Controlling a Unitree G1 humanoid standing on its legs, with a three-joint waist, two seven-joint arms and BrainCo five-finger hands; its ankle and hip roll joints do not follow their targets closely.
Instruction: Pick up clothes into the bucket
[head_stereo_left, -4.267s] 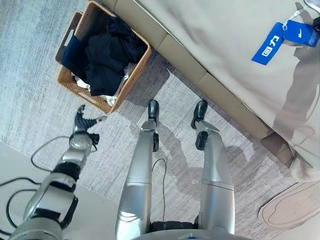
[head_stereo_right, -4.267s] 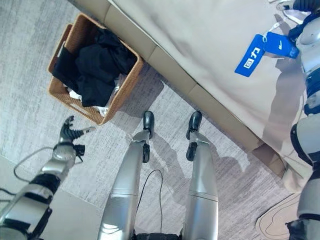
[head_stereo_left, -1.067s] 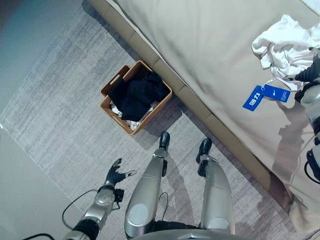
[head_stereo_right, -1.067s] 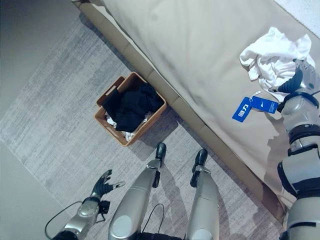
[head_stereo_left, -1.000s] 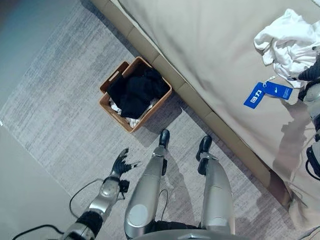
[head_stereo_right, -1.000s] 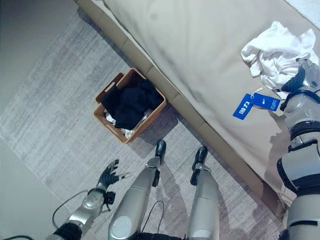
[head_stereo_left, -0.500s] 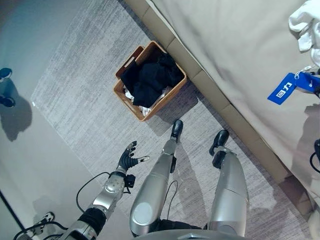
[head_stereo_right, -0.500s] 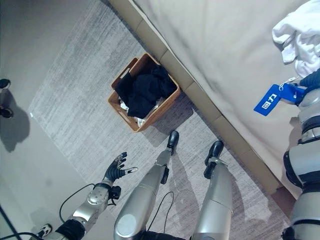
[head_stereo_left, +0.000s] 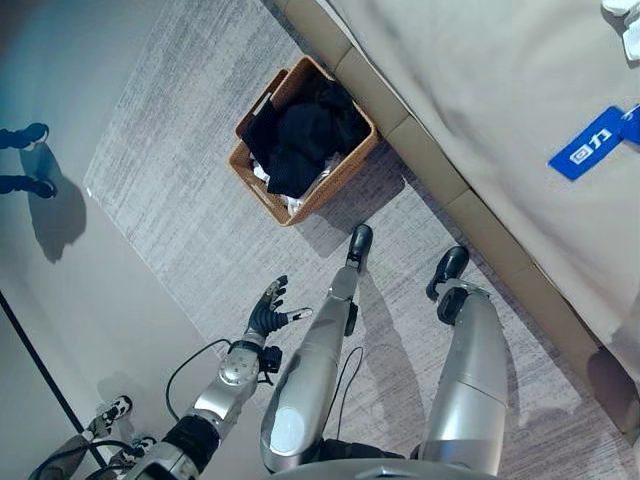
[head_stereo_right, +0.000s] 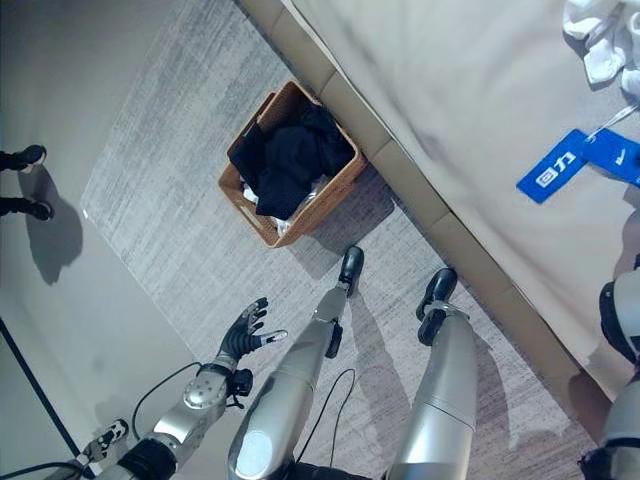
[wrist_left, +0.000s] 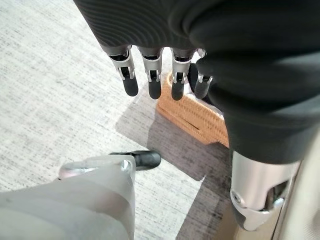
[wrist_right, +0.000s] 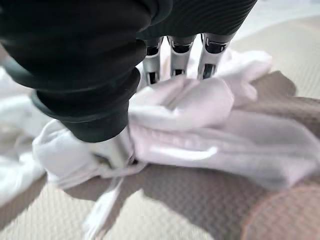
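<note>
A woven basket (head_stereo_left: 347, 163) with dark clothes (head_stereo_left: 305, 135) piled in it stands on the grey rug beside the beige bed. A crumpled white garment (head_stereo_right: 592, 38) lies on the bed at the far right. In the right wrist view my right hand (wrist_right: 177, 52) is pressed into that white garment (wrist_right: 200, 107), which bunches around it. My left hand (head_stereo_left: 268, 312) hangs open over the rug, well short of the basket (wrist_left: 197, 116), with nothing in it.
A blue tag (head_stereo_right: 575, 162) lies on the bed (head_stereo_left: 480, 70) close to the white garment. The bed's padded edge runs diagonally behind the basket. A person's dark shoes (head_stereo_left: 22, 135) stand on the bare floor at far left, off the rug (head_stereo_left: 190, 200).
The camera has swung, so the whole scene has shifted and the white garment sits at the top right corner. The left hand stays open by the leg.
</note>
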